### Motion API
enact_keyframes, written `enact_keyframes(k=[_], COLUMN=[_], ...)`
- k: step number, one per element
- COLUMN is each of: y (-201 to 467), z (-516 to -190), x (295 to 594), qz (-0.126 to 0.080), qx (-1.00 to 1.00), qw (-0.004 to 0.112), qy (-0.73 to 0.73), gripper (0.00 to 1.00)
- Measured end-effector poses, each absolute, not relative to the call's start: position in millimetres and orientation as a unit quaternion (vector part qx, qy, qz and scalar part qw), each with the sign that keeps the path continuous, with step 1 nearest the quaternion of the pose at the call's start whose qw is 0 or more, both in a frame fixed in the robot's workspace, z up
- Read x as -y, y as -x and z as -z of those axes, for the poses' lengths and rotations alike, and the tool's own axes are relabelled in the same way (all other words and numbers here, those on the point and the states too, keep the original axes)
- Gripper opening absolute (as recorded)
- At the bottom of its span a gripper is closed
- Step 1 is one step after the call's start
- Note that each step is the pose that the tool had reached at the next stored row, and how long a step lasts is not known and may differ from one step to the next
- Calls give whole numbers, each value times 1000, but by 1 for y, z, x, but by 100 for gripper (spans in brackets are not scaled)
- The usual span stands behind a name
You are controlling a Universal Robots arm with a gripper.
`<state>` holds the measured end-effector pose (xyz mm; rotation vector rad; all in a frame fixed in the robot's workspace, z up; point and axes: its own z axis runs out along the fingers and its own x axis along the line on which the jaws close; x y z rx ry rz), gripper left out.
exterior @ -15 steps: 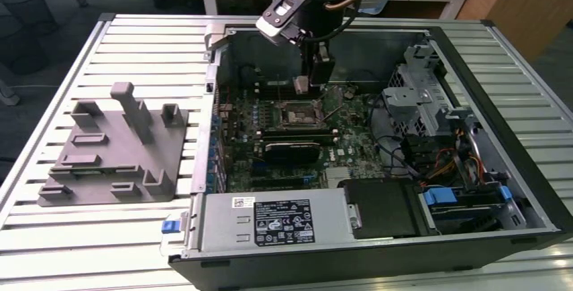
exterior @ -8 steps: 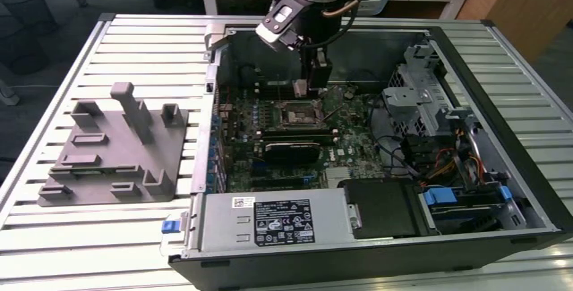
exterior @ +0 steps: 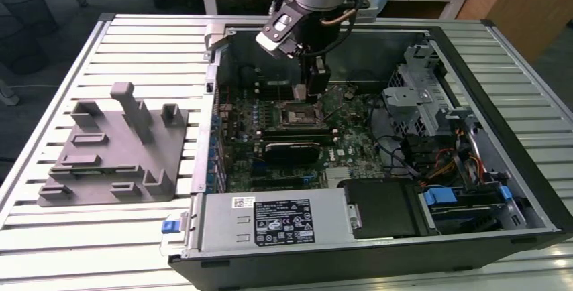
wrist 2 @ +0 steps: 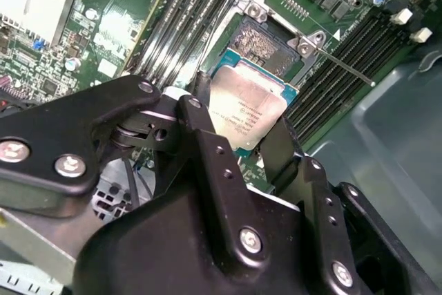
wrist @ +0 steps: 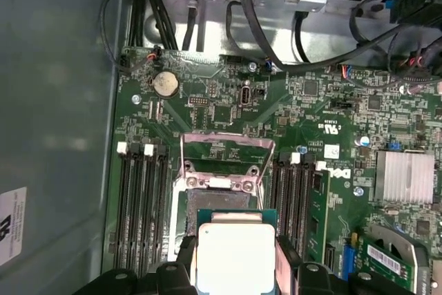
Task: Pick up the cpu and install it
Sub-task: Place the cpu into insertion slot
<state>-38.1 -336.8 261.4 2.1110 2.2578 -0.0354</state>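
Note:
In both wrist views the cpu (wrist 2: 247,105) (wrist: 235,253), a flat square chip with a silvery top and a thin green rim, sits between the two black fingers (wrist 2: 200,126). My gripper (wrist 2: 242,135) (wrist: 236,274) is shut on its opposite edges. The chip hangs tilted just above the open motherboard socket (wrist 2: 266,41) (wrist: 181,213), covering part of it, and the socket's metal load frame (wrist: 224,151) is flipped up. In the exterior view the gripper (exterior: 310,94) reaches down into the computer case right above the socket (exterior: 298,114).
Memory slots (wrist: 141,198) flank the socket, and a thin retention lever (wrist 2: 345,67) sticks out beside it. A finned heatsink (wrist: 407,174), the drive cage (exterior: 421,96) and the power supply (exterior: 268,220) crowd the case. A grey fixture block (exterior: 112,150) stands on the table at the exterior view's left.

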Motion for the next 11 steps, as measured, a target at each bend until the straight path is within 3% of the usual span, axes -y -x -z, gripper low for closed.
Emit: enact_keyframes(k=[11], y=[38], z=[-246], x=[337], qz=[11], qx=[-730], qw=[26], qy=[-683], gripper=[53])
